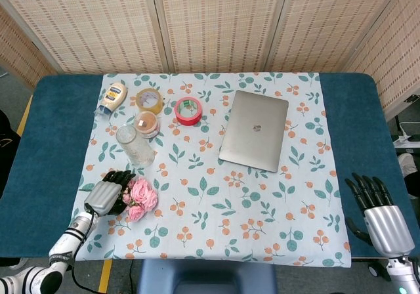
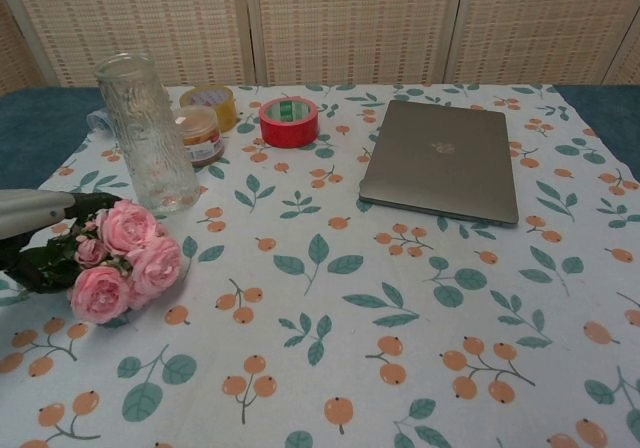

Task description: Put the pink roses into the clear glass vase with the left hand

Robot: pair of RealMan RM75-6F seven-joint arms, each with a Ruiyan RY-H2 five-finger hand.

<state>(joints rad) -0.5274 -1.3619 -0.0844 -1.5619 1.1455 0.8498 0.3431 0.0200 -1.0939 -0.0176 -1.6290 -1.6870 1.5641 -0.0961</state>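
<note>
**Roses under my left hand, vase close behind: the risks from here**

The table [image 1: 46,176] carries a floral cloth [image 1: 262,202], and the biggest loose thing on it, the closed laptop [image 1: 254,130], lies well apart from my work, so I count it as no hazard. It has a small logo on the lid, too small for me to identify.

The clear glass vase [image 2: 147,133] is my main worry. It stands upright, tall and narrow, just behind the pink roses [image 2: 122,258]. I judge that if I lift the bunch and swing toward it carelessly, my forearm or the blooms could knock it over, and it would roll into the small jar [image 2: 198,134] and tape rolls beside it. The narrow mouth also means the stems must go in nearly upright, or they will catch on the rim.

My left hand [image 1: 107,194] lies over the leafy stem end of the roses, which rest on the cloth near the table's left front. Its dark fingers [image 1: 121,176] reach in among the leaves, but I cannot tell whether they have closed on the stems. A loose hold could drop the bunch on the way up.

My right hand [image 1: 380,215] sits idle at the far right edge, fingers spread, holding nothing.

The red tape roll [image 2: 289,121], the yellowish tape roll [image 2: 210,101] and the mayonnaise-style bottle [image 1: 111,97] all have labels, none of them legible.
</note>
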